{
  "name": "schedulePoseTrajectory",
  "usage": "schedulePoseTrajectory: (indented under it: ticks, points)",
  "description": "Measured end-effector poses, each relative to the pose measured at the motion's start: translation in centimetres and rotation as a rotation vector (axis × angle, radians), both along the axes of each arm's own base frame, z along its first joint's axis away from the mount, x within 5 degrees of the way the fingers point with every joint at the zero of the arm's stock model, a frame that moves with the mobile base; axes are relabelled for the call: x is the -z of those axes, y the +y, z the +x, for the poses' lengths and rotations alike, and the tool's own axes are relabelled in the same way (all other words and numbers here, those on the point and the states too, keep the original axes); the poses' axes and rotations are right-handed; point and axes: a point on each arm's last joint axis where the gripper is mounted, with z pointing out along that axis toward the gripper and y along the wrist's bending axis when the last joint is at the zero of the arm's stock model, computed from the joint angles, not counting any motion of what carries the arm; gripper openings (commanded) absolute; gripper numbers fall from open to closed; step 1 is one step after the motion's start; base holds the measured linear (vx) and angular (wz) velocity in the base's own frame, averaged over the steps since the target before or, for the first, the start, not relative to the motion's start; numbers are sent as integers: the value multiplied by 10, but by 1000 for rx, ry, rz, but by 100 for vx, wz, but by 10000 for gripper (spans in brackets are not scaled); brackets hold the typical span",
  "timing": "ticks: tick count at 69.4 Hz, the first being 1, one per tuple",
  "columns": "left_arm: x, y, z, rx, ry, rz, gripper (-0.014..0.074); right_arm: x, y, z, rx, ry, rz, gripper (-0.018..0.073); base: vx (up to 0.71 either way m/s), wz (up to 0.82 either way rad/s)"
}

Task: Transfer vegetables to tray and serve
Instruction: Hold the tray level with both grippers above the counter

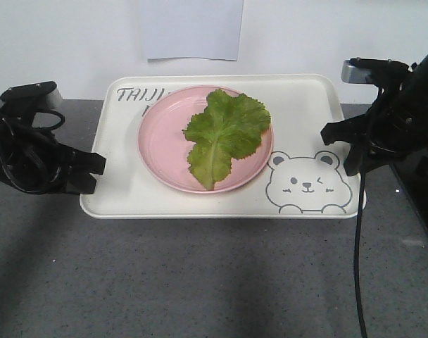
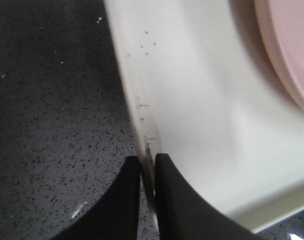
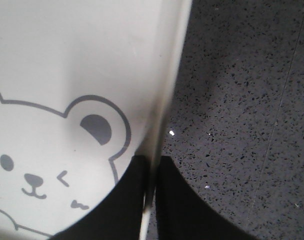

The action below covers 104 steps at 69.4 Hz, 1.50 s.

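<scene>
The vegetables, one ruffled green lettuce leaf point(image 1: 224, 134), lie on a round pink plate point(image 1: 161, 148) that sits on the cream tray point(image 1: 122, 193). My left gripper point(image 1: 94, 172) is shut on the tray's left rim; in the left wrist view its fingers point(image 2: 147, 159) pinch the rim of the tray point(image 2: 207, 115), with the plate's edge point(image 2: 292, 50) at the upper right. My right gripper point(image 1: 341, 144) is shut on the right rim; the right wrist view shows it point(image 3: 152, 160) clamping the tray's edge point(image 3: 67, 60) beside the bear print point(image 3: 42, 165).
The tray is held up above a dark grey speckled counter point(image 1: 200, 282) close to a white wall carrying a sheet of paper point(image 1: 191, 28). A black cable point(image 1: 358, 246) hangs down from the right arm to the counter's front edge.
</scene>
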Motion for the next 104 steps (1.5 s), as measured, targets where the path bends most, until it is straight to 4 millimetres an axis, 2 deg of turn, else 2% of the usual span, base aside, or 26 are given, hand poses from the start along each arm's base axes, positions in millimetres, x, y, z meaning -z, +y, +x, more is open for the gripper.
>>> schedulePoseTrajectory:
  ticks: [104]
  points:
    - [0, 0, 0, 0, 0, 0, -6, 0, 0, 0, 0, 0, 0, -6, 0, 0]
